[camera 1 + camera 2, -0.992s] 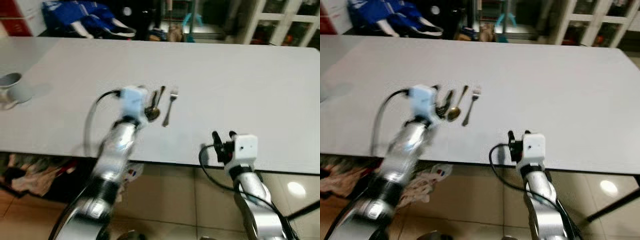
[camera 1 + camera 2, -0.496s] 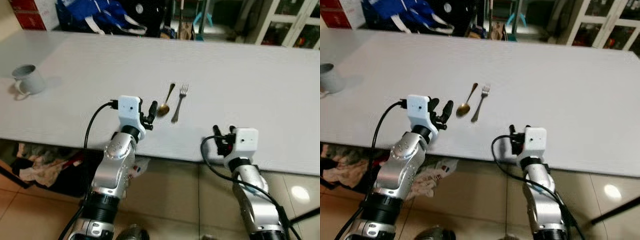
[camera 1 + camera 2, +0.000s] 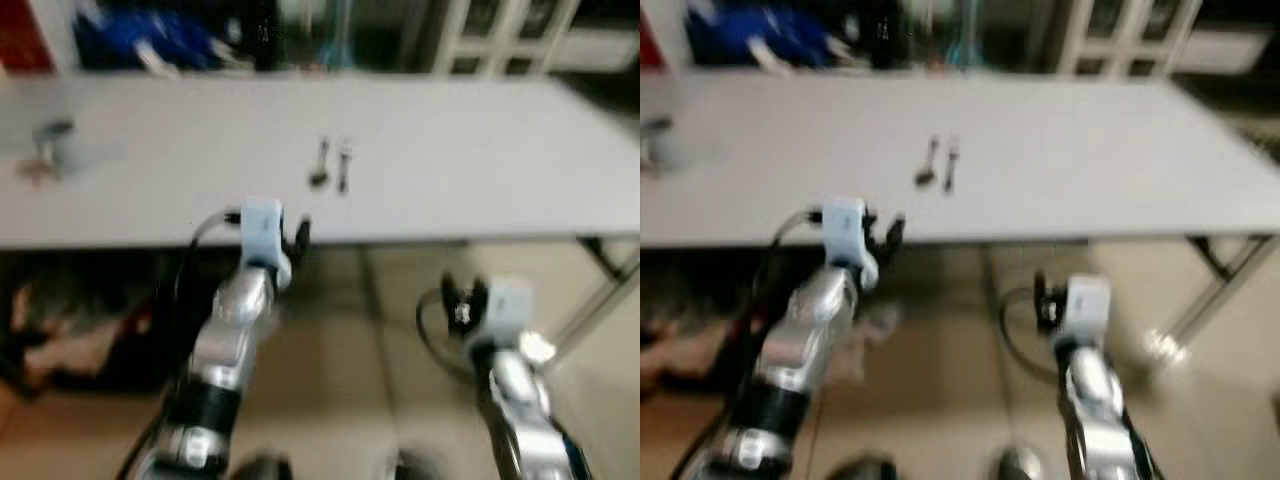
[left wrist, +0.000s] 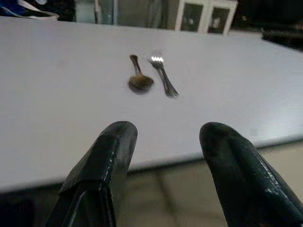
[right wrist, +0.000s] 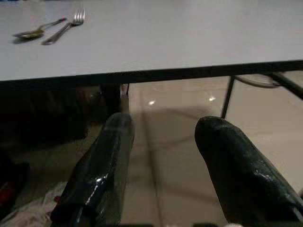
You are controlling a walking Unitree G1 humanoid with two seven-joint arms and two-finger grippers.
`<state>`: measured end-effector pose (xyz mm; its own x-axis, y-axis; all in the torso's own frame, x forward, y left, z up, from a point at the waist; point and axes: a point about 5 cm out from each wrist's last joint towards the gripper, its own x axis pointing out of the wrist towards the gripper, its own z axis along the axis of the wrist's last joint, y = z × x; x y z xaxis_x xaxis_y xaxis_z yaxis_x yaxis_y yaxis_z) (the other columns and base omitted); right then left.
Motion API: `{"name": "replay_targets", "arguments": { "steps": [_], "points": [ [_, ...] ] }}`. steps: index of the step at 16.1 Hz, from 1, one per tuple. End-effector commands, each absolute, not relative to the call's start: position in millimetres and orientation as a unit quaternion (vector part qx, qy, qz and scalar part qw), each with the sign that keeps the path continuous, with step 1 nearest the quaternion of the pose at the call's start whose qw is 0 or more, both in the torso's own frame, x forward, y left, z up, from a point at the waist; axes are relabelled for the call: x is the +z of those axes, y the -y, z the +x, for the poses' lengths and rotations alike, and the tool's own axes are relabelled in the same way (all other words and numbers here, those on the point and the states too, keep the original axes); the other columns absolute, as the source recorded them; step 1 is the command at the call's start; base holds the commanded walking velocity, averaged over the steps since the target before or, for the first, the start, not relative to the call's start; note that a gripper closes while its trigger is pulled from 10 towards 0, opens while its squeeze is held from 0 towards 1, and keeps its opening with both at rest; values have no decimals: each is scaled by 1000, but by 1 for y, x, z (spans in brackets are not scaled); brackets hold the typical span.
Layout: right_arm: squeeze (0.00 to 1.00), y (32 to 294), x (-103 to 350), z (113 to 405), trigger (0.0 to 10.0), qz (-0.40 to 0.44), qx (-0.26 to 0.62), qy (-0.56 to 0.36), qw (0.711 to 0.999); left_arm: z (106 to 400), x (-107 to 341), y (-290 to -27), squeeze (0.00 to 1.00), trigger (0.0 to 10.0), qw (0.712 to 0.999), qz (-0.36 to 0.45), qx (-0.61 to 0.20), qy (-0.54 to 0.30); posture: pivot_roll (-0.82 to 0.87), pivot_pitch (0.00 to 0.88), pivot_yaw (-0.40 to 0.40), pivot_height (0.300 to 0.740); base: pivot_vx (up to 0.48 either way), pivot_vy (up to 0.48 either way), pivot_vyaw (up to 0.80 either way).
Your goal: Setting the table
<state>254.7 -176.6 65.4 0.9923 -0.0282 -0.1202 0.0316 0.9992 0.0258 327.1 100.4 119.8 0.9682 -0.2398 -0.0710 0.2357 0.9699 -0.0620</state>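
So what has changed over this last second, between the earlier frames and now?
The left gripper has pulled back from the spoon to the table edge, open and empty. The right gripper, also open, now sits below the tabletop over the floor. The blurred head views show the table farther off, so the camera has backed away. Spoon and fork lie side by side as before.

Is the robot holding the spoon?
No, the spoon lies on the table beside the fork, beyond the open left gripper.

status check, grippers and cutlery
Left gripper open, empty, off the table edge. Right gripper open, below it. Spoon and fork side by side.
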Motion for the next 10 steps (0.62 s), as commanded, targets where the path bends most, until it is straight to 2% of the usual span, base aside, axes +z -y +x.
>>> {"name": "replay_targets", "arguments": {
  "steps": [1, 2, 9, 10],
  "points": [
    [0, 173, 79, 263, 10000, 13, -4, -34, 999, 330, 120, -102, 0, 10000, 993, -8, -112, -33, -63, 0, 26, 722, 0, 439, 0],
    [0, 173, 78, 262, 10000, 13, -4, -35, 999, 331, 121, -101, 0, 10000, 994, -4, -109, -28, -63, 0, 26, 722, 0, 439, 0],
    [0, 174, 78, 256, 10000, 10, -7, -38, 999, 333, 123, -92, 0, 10000, 992, -6, -122, -24, -87, 0, 37, 722, 0, 0, 0],
    [0, 174, 78, 256, 10000, 11, -7, -38, 999, 333, 121, -91, 0, 10000, 992, -3, -122, -26, -87, 0, 37, 722, 0, 480, 0]
  ]
}}
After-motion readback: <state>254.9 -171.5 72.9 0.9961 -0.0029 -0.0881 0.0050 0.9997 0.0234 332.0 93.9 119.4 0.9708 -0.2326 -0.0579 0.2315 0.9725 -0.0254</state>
